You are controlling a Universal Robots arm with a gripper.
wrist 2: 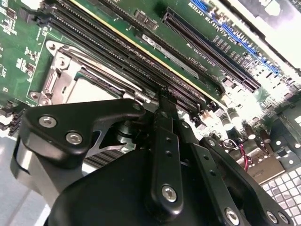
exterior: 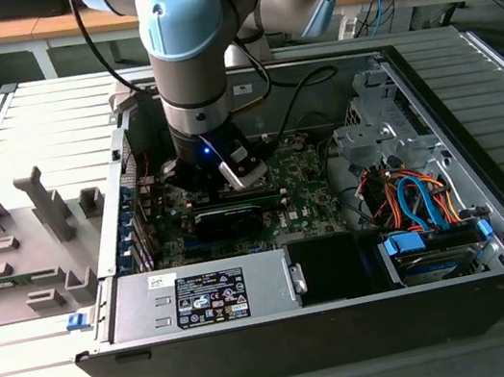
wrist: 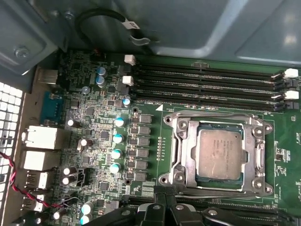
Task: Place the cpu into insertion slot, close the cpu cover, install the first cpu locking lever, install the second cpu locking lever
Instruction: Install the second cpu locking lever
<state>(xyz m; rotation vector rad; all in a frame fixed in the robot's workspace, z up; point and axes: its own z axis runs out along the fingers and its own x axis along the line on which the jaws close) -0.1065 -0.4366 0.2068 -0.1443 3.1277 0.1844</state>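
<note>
Right now the pale silver-beige square cpu (wrist: 220, 154) is seated in the square insertion slot (wrist: 200, 178) on the green circuit board (wrist: 155, 122), with the silver-grey metal cpu cover (wrist: 186, 149) down flat around it, chip top showing through the central window. First wrist view: black gripper (wrist: 165, 194) fingertips sit at the socket's edge, roughly 7 o'clock from the cpu, touching or just above a thin metal locking lever (wrist: 211, 190) that runs along that side of the frame. Fingertips look pressed together with nothing visibly between them. Second wrist view: black fingers (wrist 2: 165, 113) meet at a narrow tip beside the cover frame (wrist 2: 63, 75), with the cpu top (wrist 2: 91, 92) at about 9 o'clock from the tip. Long black memory slots (wrist: 207, 84) run along the far side of the socket, 12 o'clock from the cpu. Exterior view: grey-blue robot arm (exterior: 199, 51) reaches down into the open black computer case (exterior: 334, 320), gripper (exterior: 219, 170) low over the board.
</note>
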